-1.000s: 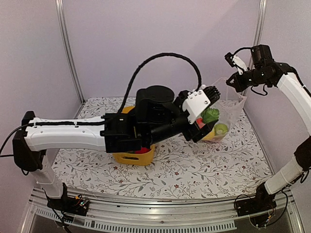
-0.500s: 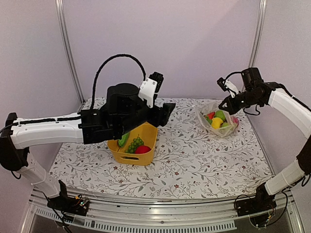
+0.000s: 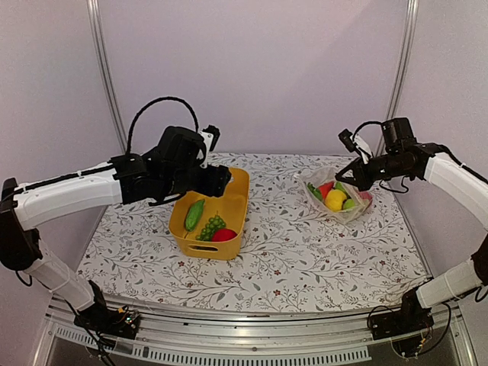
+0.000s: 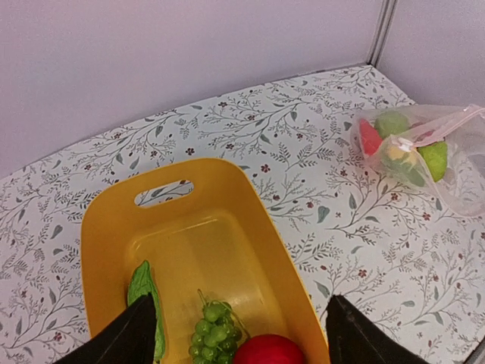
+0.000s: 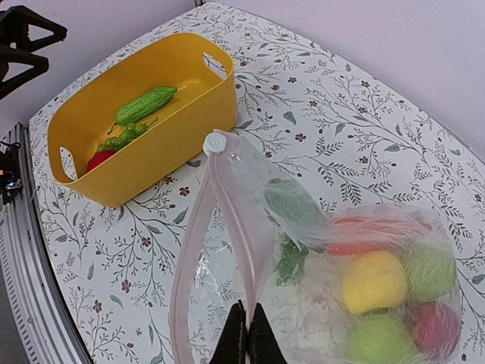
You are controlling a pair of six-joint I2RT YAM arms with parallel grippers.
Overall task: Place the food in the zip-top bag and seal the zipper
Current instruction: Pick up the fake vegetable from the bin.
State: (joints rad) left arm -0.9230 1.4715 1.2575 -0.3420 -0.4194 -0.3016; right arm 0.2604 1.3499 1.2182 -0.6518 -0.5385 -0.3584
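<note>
Two grippers: one per arm, the left spread wide, the right closed tight.
left gripper (image 3: 216, 178): jaws stand wide apart with nothing between them; it hangs above the far end of the yellow tub without touching it.
right gripper (image 5: 245, 334): fingertips are pinched together on the pink zipper (image 5: 227, 205), holding the bag by its mouth edge.
zip-top bag (image 5: 311, 311): sits near the table's far right corner, with its mouth gaping in a loop toward the tub.
slider (image 5: 214, 142): a white one, at the end of the strip nearest the tub.
food in the bag: a yellow piece (image 5: 373, 282), pale green pieces (image 5: 429, 270), a red piece (image 5: 433, 326) and a dark green leafy piece (image 5: 292, 208), packed close together.
yellow tub (image 4: 250, 205): left of the table's middle, well apart from the bag.
food in the tub: a bumpy green gourd (image 3: 194, 214), a bunch of green grapes (image 3: 212, 226) and a round red fruit (image 3: 224, 235), side by side toward the near end.
table (image 3: 305, 259): covered with a floral cloth.
</note>
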